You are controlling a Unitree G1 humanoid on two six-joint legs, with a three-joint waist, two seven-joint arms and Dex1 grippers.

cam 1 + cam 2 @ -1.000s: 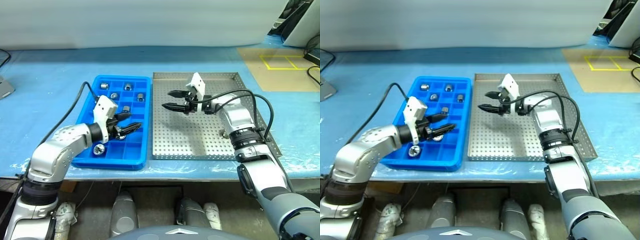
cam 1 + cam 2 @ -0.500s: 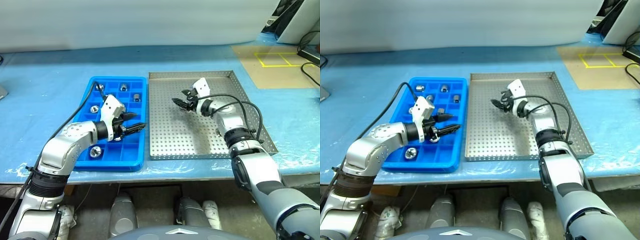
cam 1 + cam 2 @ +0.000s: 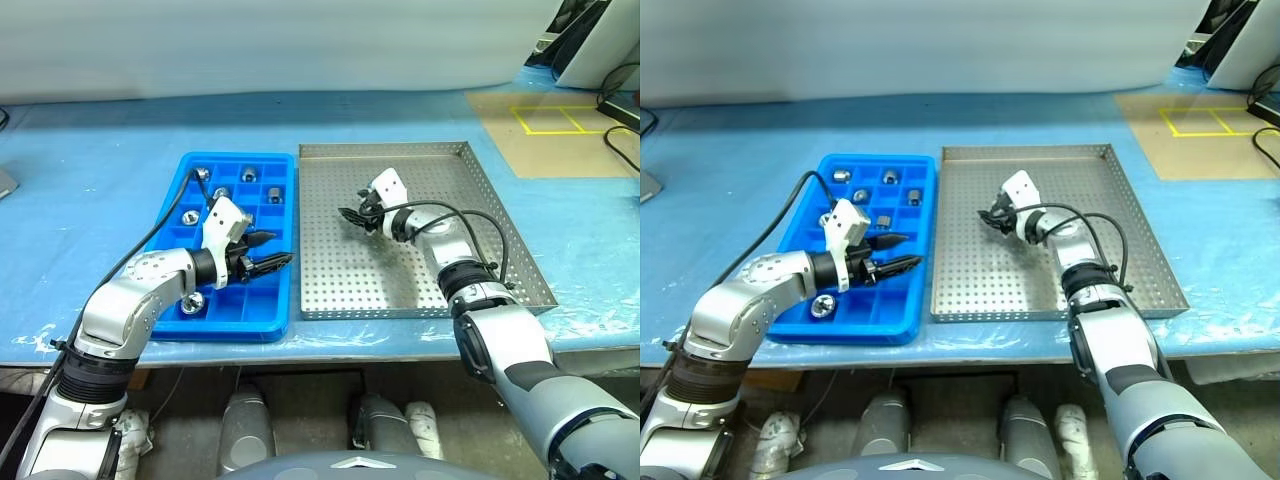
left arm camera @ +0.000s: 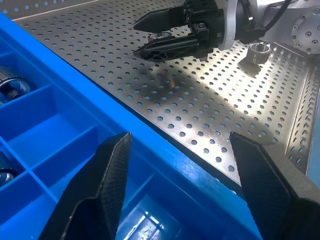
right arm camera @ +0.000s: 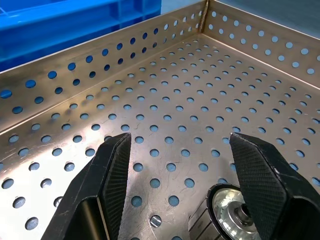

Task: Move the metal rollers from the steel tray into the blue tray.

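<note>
The steel tray [image 3: 500,190] lies right of the blue tray [image 3: 170,275] on the blue-covered table. Several metal rollers [image 3: 248,175] sit in the blue tray's compartments. My right gripper [image 3: 350,212] is low over the steel tray's floor and open, with one roller [image 5: 235,215] lying between its fingers on the perforated metal. In the left wrist view, that same roller [image 4: 159,36] sits between the right gripper's tips, and another roller [image 4: 260,50] lies under the right arm. My left gripper [image 3: 278,250] hovers open and empty over the blue tray's right edge.
A brown mat with a yellow taped square [image 3: 560,120] lies at the far right of the table. Black cables run along both arms. The steel tray's raised rim [image 5: 100,55] stands between the two trays.
The camera has shifted. My right gripper has sunk and reached forward to the steel tray's floor, now straddling a roller. The left gripper has held its place over the blue tray.
</note>
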